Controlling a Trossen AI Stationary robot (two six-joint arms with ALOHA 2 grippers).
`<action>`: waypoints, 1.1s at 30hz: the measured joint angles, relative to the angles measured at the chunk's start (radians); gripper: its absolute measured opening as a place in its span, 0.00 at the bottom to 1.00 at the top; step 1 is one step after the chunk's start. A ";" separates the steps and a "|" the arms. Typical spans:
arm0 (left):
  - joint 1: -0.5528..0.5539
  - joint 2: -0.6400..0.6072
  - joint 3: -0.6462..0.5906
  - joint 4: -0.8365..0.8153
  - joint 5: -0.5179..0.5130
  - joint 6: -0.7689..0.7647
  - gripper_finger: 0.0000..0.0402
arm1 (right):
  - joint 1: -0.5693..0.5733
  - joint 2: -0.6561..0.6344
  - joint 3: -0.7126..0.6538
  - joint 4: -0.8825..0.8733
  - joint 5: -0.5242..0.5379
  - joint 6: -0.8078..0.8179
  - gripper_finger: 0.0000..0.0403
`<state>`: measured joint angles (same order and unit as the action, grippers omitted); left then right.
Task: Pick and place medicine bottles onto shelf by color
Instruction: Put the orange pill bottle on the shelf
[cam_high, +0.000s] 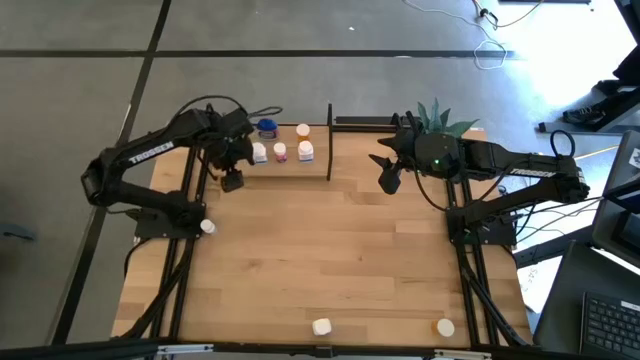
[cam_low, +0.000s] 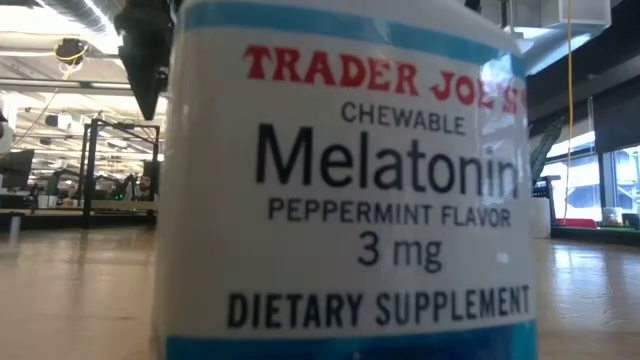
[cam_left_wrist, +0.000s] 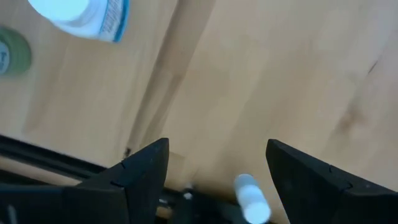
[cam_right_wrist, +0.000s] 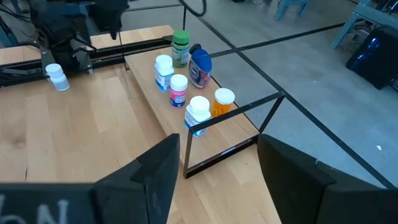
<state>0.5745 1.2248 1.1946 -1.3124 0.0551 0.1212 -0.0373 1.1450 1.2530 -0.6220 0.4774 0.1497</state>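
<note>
Melatonin bottle (cam_low: 345, 190) reads "TRADER JOE'S CHEWABLE PEPPERMINT FLAVOR 3 mg"; both end effectors gape empty

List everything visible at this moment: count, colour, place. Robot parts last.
shelf: one, light wood with black posts, far edge of the table.
bottles on shelf: six; green, blue, orange, pink-labelled, two white.
loose bottles: three; white by the left arm's base, white and orange at the near edge.
plant: one, green, far right corner.
table: one, wood.
left gripper: open, empty, beside the shelf.
right gripper: open, empty, right of the shelf.
</note>
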 joint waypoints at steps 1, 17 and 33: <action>-0.014 -0.010 0.000 -0.002 0.000 -0.024 0.66 | 0.000 0.000 0.000 0.000 0.000 0.000 0.54; -0.380 -0.086 0.000 0.032 -0.002 -0.424 0.66 | 0.000 0.000 0.000 0.000 0.000 0.000 0.54; -0.769 -0.086 0.000 0.175 -0.177 -0.808 0.66 | 0.000 0.000 0.000 -0.007 -0.310 -0.033 0.54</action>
<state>-0.1940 1.1385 1.1950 -1.1374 -0.1218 -0.6864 -0.0372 1.1454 1.2530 -0.6286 0.1678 0.1165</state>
